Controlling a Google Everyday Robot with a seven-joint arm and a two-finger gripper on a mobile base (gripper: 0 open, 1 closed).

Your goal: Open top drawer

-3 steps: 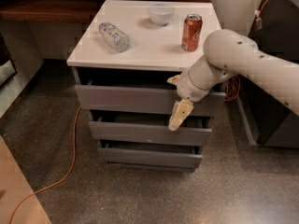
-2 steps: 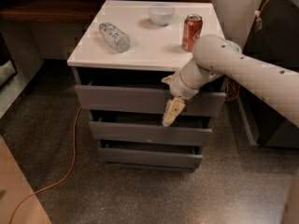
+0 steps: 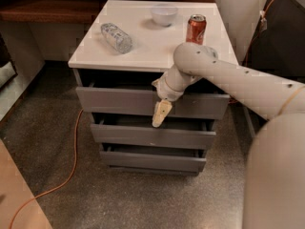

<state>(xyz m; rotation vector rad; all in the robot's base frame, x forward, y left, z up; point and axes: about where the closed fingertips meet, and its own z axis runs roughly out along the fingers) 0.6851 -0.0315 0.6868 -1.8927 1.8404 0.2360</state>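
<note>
Before top drawer (image 3: 119, 101) front, near middle: gripper (image 3: 161, 114) hangs, tip toward 6 o'clock; grip state open. Can (image 3: 196, 28) at 1 o'clock.

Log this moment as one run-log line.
claw: pointing down at top drawer front, near middle | tabletop: bottle, bowl, can

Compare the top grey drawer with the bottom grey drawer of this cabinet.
The flat grey top drawer has the wider, taller front; the flat grey bottom drawer is narrower and lower. The top drawer sits right under the white tabletop, the bottom drawer nearest the speckled floor. The robot's cream gripper hangs in front of the top drawer's lower edge, well above the bottom drawer. Both are grey, flat-fronted and without handles.
</note>
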